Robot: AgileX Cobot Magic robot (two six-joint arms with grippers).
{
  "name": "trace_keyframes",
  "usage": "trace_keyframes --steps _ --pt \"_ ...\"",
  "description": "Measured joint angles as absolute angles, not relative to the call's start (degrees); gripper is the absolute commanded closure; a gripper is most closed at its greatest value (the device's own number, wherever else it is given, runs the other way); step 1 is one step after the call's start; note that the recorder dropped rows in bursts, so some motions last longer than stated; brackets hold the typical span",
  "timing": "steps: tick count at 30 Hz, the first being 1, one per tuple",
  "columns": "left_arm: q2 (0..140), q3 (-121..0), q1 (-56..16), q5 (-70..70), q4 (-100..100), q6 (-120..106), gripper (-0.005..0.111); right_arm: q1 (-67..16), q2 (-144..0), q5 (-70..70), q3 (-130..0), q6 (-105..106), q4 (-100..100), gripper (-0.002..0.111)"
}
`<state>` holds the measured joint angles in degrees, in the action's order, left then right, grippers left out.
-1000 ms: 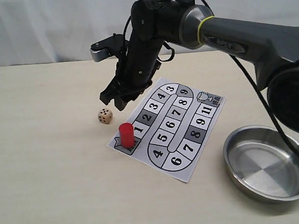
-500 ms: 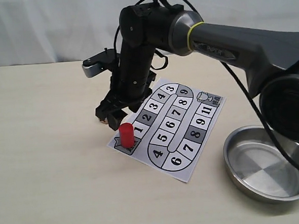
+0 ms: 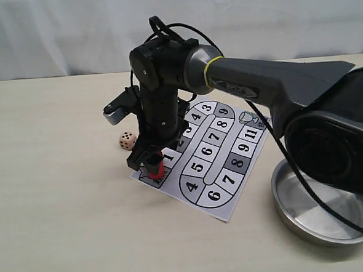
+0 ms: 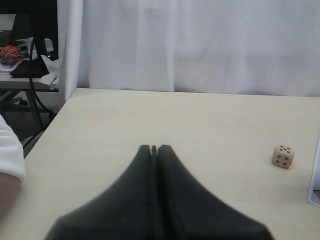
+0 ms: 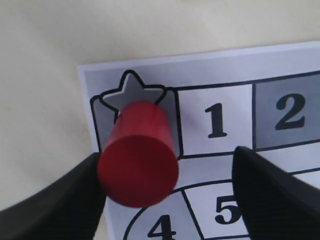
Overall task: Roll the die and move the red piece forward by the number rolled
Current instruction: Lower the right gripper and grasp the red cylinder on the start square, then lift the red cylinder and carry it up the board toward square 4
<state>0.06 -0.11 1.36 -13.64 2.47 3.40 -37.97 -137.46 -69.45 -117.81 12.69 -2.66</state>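
Printed numbered board sheet [image 3: 232, 163] flat on beige counter [image 3: 64, 229]. Steel bowl [image 3: 316, 217] near sheet's right side, not touching. White curtain [image 3: 52, 33] behind.

My right arm [image 3: 271, 84] is a dark grey tapering tube with faint white lettering and a thin yellow ring [image 3: 209, 69] beside its glossy black wrist [image 3: 158, 63]. Black cables [image 3: 156, 20] loop above it. Lower centre, my left gripper [image 4: 154, 148] is matte black and wedge-shaped.
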Motion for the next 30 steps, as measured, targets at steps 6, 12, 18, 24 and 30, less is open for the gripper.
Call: trace_keyframes --steps 6,12,18,24,30 --pt "0.1 -0.1 1.4 -13.6 2.5 3.4 0.107 -38.0 -137.8 -68.8 -117.8 12.6 -0.9 0.042" --pt "0.1 -0.1 1.4 -13.6 2.5 3.4 0.107 -38.1 -137.8 -68.8 -117.8 12.6 0.8 0.048" --pt "0.1 -0.1 1.4 -13.6 2.5 3.4 0.107 -38.1 -138.0 -68.8 -117.8 12.6 0.8 0.058" --pt "0.1 -0.1 1.4 -13.6 2.5 3.4 0.107 -38.1 -138.0 -68.8 -117.8 12.8 0.8 0.104" --pt "0.1 -0.1 1.4 -13.6 2.5 3.4 0.107 -38.1 -138.0 -68.8 -117.8 13.0 -0.5 0.104"
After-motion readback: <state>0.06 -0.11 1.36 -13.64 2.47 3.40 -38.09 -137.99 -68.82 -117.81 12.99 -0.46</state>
